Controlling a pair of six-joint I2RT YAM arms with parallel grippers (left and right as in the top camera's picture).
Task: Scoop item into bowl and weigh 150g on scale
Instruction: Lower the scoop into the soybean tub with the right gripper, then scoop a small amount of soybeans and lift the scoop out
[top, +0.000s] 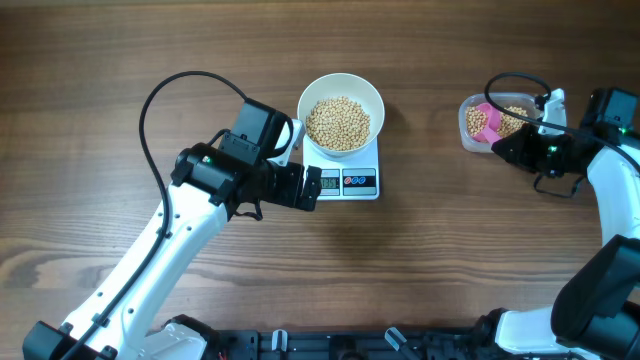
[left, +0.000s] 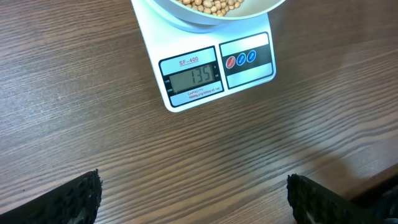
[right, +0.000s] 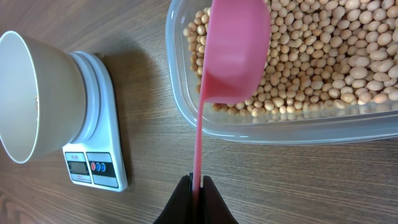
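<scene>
The white bowl (top: 341, 112) holds a heap of tan beans (top: 338, 122) and stands on the white scale (top: 362, 182). In the left wrist view the scale's display (left: 194, 76) reads 135, with the bowl (left: 186, 15) above it. My left gripper (top: 312, 187) hovers open at the scale's front left edge, and its fingers (left: 81, 199) stand far apart over bare table. My right gripper (right: 196, 183) is shut on the handle of a pink scoop (right: 236, 56). The scoop's cup sits tipped over the beans (right: 323, 68) in the clear tub (right: 186, 118).
The clear plastic tub (top: 470, 130) of beans stands at the right, about a hand's width from the scale. The right arm (top: 610, 170) reaches in from its front right. A black cable (top: 150, 110) loops above the left arm. The table is dark wood.
</scene>
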